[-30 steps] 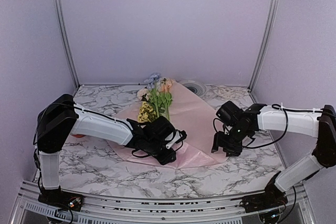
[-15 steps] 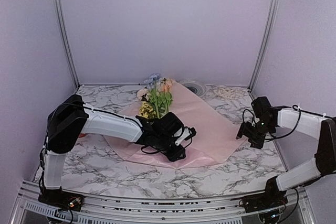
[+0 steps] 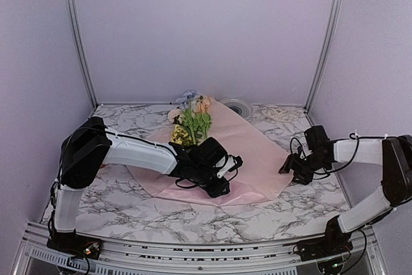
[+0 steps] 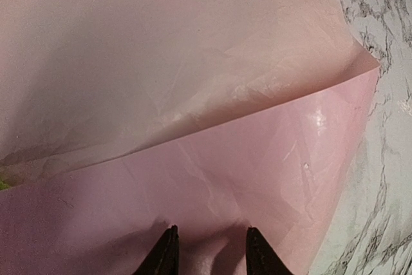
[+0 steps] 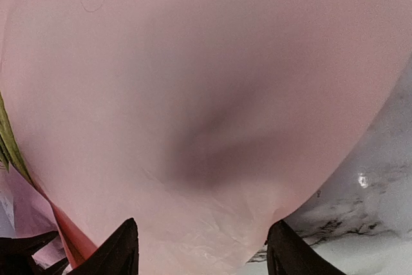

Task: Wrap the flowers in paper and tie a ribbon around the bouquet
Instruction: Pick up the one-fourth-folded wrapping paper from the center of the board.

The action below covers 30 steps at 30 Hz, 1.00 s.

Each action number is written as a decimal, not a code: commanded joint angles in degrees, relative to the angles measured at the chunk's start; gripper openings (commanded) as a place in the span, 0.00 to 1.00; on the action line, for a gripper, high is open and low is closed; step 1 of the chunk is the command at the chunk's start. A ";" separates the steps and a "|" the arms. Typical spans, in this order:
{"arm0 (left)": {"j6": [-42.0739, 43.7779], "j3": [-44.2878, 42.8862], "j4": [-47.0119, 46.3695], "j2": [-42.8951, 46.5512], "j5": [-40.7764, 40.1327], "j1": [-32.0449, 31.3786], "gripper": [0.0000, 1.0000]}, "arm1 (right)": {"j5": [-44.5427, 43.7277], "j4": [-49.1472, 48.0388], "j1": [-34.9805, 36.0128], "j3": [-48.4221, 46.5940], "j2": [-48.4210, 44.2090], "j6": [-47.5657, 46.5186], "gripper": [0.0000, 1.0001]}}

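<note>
- Shows from above alone the whole layout: the flowers [image 3: 190, 123] lying on the paper [image 3: 248, 149], itself spread cornerwise on the marble table [image 3: 122, 210].
- Points the blooms toward the back wall and the green stems toward the near edge. Long axis far to near, leaning slightly right, with the near stem ends hidden behind the left arm.
- Gives from the left wrist alone a close look at a flap of the paper folded over, glossy face up, with one crease slanting across.
- Sets the left gripper [image 4: 209, 256] tips-down on that flap, fingers a little apart with pink between them. Cannot tell whether pinching or merely pressing.
- Holds the right gripper [image 5: 203, 249] released, fingers spread wide at the paper's right corner. Catches marble past the edge and a sliver of green at that wrist view's left border.
- Finds the ribbon [image 3: 283, 114] in a loose heap at the table's far right, apart from the paper.
- Places a round ringed plate [image 3: 237, 106] just beside the paper's far corner; contents too small to tell.
</note>
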<state>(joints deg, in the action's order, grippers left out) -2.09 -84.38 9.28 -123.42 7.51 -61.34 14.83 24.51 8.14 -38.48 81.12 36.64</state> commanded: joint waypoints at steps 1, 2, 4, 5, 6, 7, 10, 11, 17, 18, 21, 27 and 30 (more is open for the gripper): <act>0.77 -0.08 2.88 -1.97 0.15 -0.27 0.36 | 5.82 -5.16 -0.31 4.54 1.58 2.77 0.64; 0.83 0.02 2.92 -1.88 0.05 -0.24 0.36 | 6.15 -5.91 -0.32 4.97 1.46 3.10 0.63; 0.94 0.15 2.93 -1.81 -0.14 -0.26 0.36 | 6.70 -7.55 -0.32 5.57 0.87 3.76 0.62; 1.02 0.12 2.92 -1.83 -0.20 -0.20 0.36 | 7.43 -8.73 -0.32 5.94 0.26 4.07 0.61; 1.11 0.13 2.91 -1.83 -0.26 -0.23 0.36 | 8.29 -10.29 -0.36 6.47 -0.53 4.84 0.61; 1.12 0.11 2.94 -1.89 -0.24 -0.22 0.36 | 9.29 -11.61 -0.34 7.21 -1.38 5.72 0.60; 1.04 0.09 2.95 -1.94 -0.05 -0.27 0.36 | 11.94 -14.66 -0.35 9.32 -3.23 7.69 0.59; 1.01 0.08 2.94 -2.00 0.07 -0.23 0.36 | 12.50 -15.49 -0.37 9.76 -3.71 7.94 0.58; 1.11 -0.12 3.02 -2.09 0.22 -0.21 0.36 | 19.14 -23.57 -0.32 12.15 -5.16 10.29 0.55; 1.12 -0.09 2.95 -2.09 0.16 -0.26 0.36 | 19.35 -24.00 -0.32 12.06 -5.30 10.06 0.55; 1.11 0.02 3.07 -2.25 0.13 -0.20 0.36 | 20.01 -24.99 -0.23 11.44 -5.70 9.74 0.55; 0.97 0.01 3.08 -2.44 -0.37 -0.14 0.36 | 21.41 -25.84 1.71 9.13 -4.91 9.14 0.44; 0.94 0.02 3.03 -2.62 -0.89 -0.11 0.36 | 19.29 -22.47 3.08 6.52 -5.05 7.00 0.31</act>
<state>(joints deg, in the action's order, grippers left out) -1.83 -84.38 9.30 -123.42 7.46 -61.34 34.87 0.78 9.56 -27.55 76.77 45.93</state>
